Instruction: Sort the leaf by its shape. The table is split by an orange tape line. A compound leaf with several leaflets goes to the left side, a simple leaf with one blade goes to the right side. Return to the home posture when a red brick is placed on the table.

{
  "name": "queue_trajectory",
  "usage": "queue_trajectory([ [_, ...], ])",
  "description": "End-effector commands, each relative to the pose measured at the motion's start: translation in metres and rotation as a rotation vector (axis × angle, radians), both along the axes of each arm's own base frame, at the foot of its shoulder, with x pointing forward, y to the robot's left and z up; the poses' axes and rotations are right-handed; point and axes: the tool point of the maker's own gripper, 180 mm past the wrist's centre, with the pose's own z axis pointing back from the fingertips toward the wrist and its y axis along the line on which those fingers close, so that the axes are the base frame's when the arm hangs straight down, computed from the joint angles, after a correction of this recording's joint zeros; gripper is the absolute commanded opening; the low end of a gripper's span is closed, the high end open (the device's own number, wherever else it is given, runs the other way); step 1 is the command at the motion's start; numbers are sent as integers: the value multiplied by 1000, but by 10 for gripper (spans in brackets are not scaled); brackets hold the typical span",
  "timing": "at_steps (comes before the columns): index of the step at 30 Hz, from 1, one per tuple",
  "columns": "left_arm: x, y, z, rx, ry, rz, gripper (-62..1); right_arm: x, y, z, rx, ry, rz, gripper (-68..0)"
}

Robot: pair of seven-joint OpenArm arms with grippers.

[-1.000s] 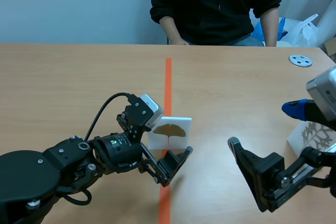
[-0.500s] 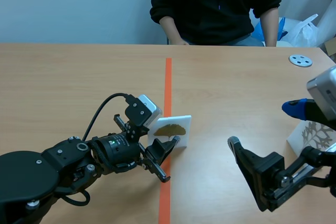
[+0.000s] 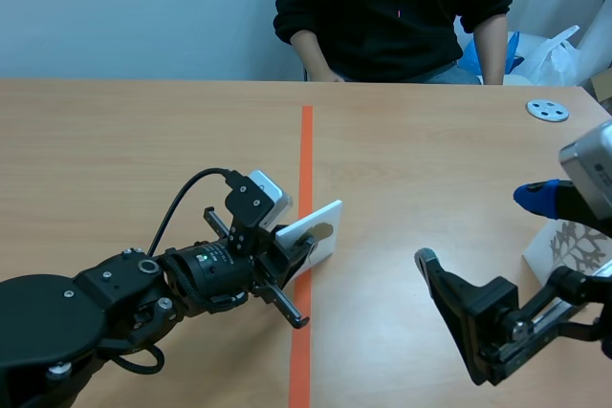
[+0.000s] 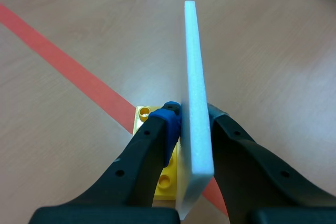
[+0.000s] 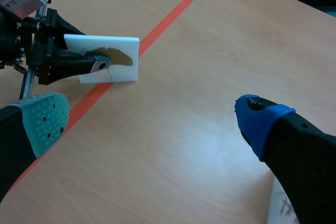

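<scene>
The wooden table (image 3: pixel 115 169) has an orange tape line (image 3: pixel 306 150) down its middle. The left gripper (image 4: pixel 191 116) is clamped on a white leaf card (image 3: pixel 316 236), one finger on each face, holding it tilted over the line. The card shows a single fan-shaped brown leaf. The right gripper (image 5: pixel 152 119) hangs with its fingers spread wide, holding nothing. A second white card (image 3: pixel 574 246) near it bears what may be a many-parted leaf. A yellow brick (image 4: pixel 143 116) lies beneath the held card.

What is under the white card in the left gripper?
A yellow brick with round studs lies under the card, on the orange tape line. The card and the left gripper cover much of it.
</scene>
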Motion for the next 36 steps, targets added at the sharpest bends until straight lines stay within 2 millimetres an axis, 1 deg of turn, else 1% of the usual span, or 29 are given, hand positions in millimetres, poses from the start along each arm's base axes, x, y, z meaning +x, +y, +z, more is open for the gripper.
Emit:
queue_trajectory([
  [1, 6, -3, 21, -40, -36, -6, -569, 4, 1, 11, 12, -41, 9, 4],
  [4, 11, 3, 38, -54, -47, 5, -569, 5, 1, 12, 16, -47, 10, 4],
  [6, 17, 12, 51, -63, -57, 24, -569, 5, 1, 12, 17, -48, 10, 4],
  [10, 31, 40, 76, -66, -63, 100, -568, 5, 2, 13, 18, -50, 10, 4],
  [12, 42, 60, 89, -84, -67, 163, -568, 5, 2, 13, 18, -50, 10, 4],
  [15, 56, 95, 105, -114, -80, 258, -569, 5, 2, 13, 18, -50, 10, 4],
  [22, 82, 179, 127, -90, -124, 478, -569, 5, 2, 13, 18, -50, 10, 4],
  [25, 87, 210, 127, -69, -131, 558, -569, 5, 2, 13, 18, -50, 10, 4],
  [31, 89, 261, 109, -109, -109, 712, -568, 5, 1, 13, 18, -49, 10, 4],
  [36, 84, 291, 90, -104, -110, 799, -569, 5, 1, 12, 9, -50, 12, 4],
])
